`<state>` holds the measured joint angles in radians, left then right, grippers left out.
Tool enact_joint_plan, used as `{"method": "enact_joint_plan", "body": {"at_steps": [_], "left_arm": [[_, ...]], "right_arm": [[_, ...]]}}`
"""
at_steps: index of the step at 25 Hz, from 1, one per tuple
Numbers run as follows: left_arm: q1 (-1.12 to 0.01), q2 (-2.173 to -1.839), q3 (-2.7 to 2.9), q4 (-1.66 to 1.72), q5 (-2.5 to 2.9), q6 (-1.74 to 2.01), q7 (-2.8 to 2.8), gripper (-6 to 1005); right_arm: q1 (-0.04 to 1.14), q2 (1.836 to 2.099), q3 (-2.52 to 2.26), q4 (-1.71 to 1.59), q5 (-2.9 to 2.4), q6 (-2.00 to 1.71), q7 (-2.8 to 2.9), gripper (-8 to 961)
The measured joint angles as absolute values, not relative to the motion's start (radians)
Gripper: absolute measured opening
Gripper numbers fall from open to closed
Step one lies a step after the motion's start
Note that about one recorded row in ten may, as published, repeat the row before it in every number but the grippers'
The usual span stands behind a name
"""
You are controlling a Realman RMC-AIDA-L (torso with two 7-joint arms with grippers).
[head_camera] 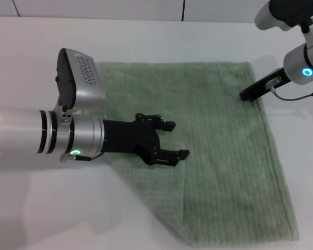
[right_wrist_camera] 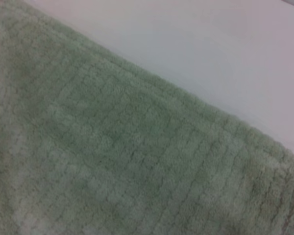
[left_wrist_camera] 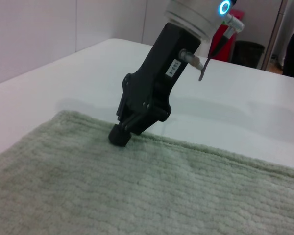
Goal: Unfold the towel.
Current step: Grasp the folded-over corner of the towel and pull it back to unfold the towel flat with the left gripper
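Note:
The pale sage-green towel (head_camera: pixel 219 156) lies spread on the white table; its near-left part ends in a diagonal edge with a fold line (head_camera: pixel 183 208) beside it. My left gripper (head_camera: pixel 176 139) is open and empty, hovering over the towel's left-middle area. My right gripper (head_camera: pixel 247 96) is at the towel's far right corner. In the left wrist view it (left_wrist_camera: pixel 120 136) looks shut, its tip pressed on the cloth just inside the hemmed edge (left_wrist_camera: pixel 196 147). The right wrist view shows only ribbed towel (right_wrist_camera: pixel 117 161) and its edge against the table.
The white table (head_camera: pixel 36 208) surrounds the towel on all sides. A wall panel runs along the table's far edge (head_camera: pixel 182 10). In the left wrist view, dark objects (left_wrist_camera: pixel 247 51) stand beyond the table.

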<state>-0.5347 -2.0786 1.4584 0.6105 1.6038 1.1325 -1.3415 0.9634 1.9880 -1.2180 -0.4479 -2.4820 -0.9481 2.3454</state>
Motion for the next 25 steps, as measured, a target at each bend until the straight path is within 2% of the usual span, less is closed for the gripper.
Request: {"method": "enact_joint_plan", "body": {"at_steps": [25], "left_arm": [[-0.548, -2.08, 1.588, 0.619, 1.555, 1.042, -1.35, 796]], "right_arm": [[0.966, 1.988, -1.22, -0.448, -2.482, -0.949, 2.345, 5]]}}
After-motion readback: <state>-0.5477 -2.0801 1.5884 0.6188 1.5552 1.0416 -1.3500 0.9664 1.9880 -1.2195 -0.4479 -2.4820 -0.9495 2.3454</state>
